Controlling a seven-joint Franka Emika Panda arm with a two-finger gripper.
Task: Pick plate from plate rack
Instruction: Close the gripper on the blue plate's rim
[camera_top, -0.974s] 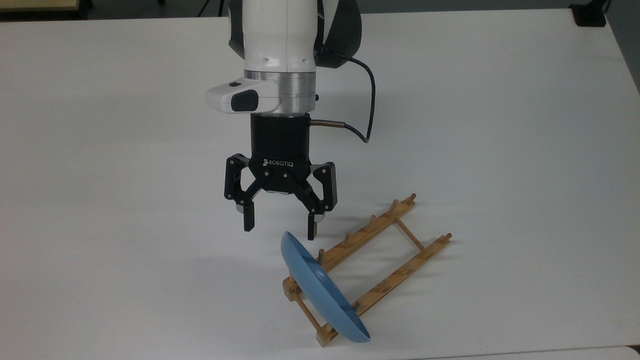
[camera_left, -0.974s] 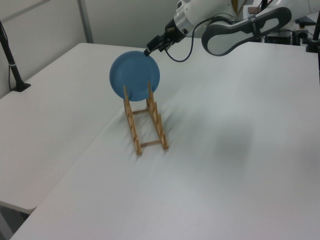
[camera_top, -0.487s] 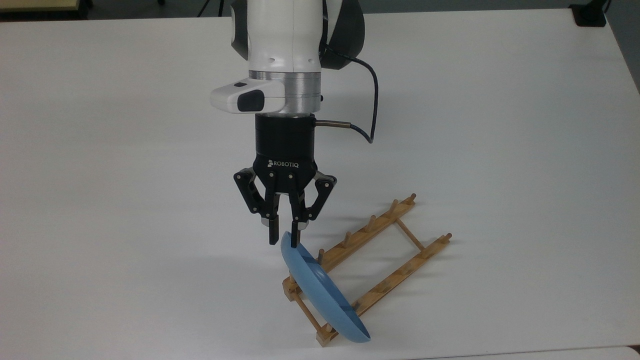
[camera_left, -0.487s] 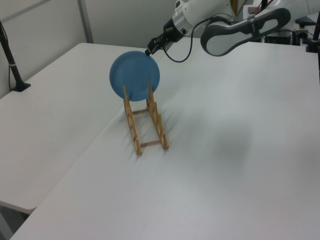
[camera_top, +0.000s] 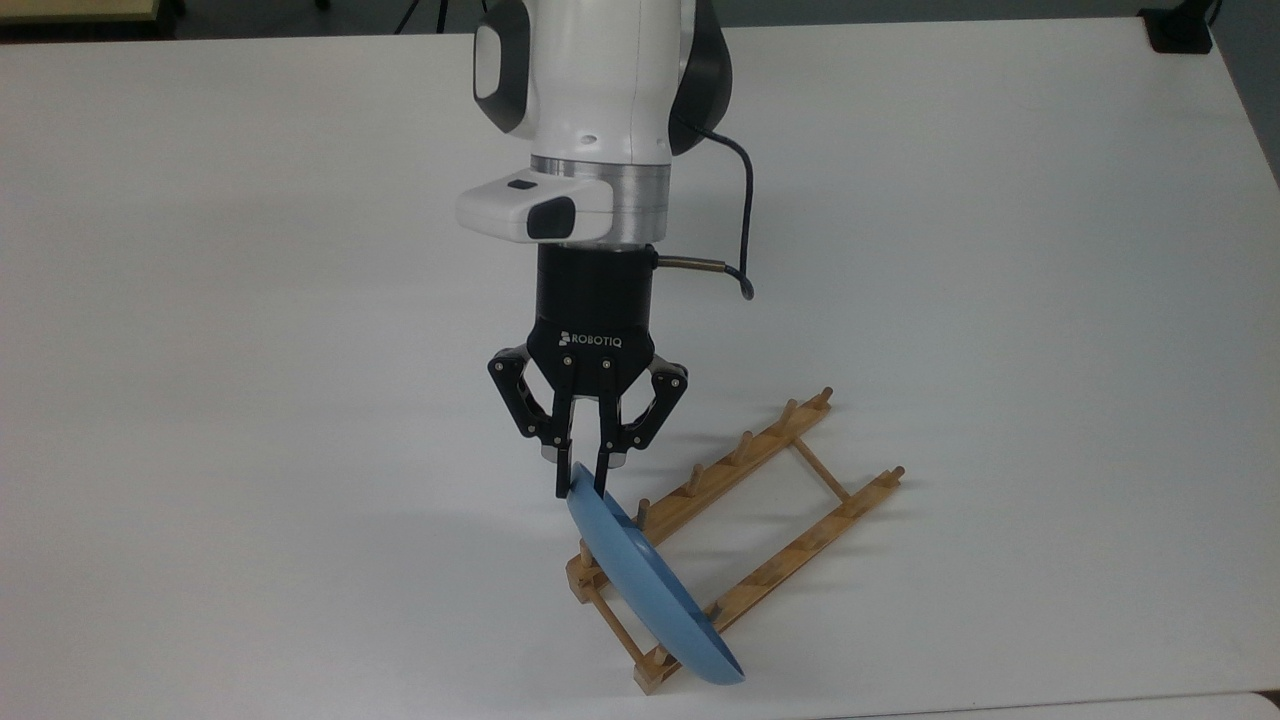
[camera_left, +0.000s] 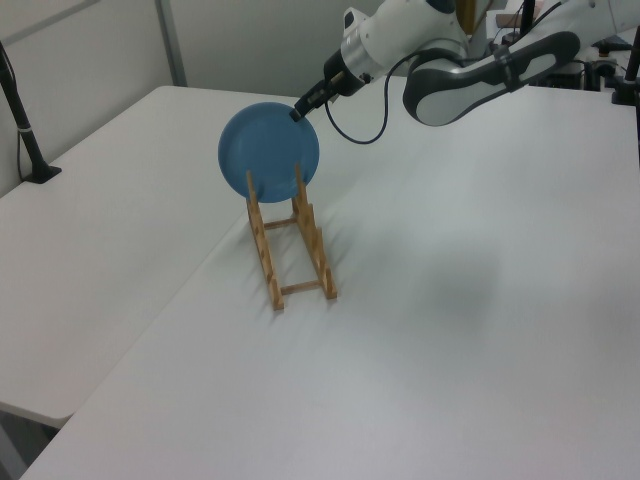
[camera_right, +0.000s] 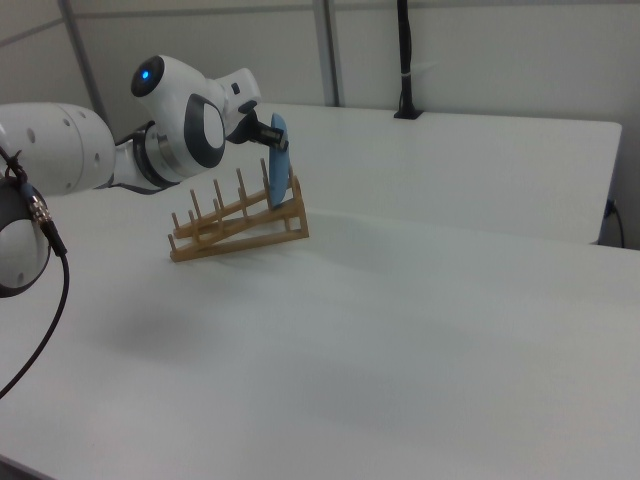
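We see the gripper (camera_top: 581, 489) with its jaws drawn narrow, pinching the upper rim of the plate (camera_top: 650, 590). The plate is round, shallow, glossy light blue, with a raised rim. It stands on edge, tilted, in the end slot of the plate rack (camera_top: 770, 510), a light-brown wooden frame with short pegs, on the white table (camera_top: 1000, 250).
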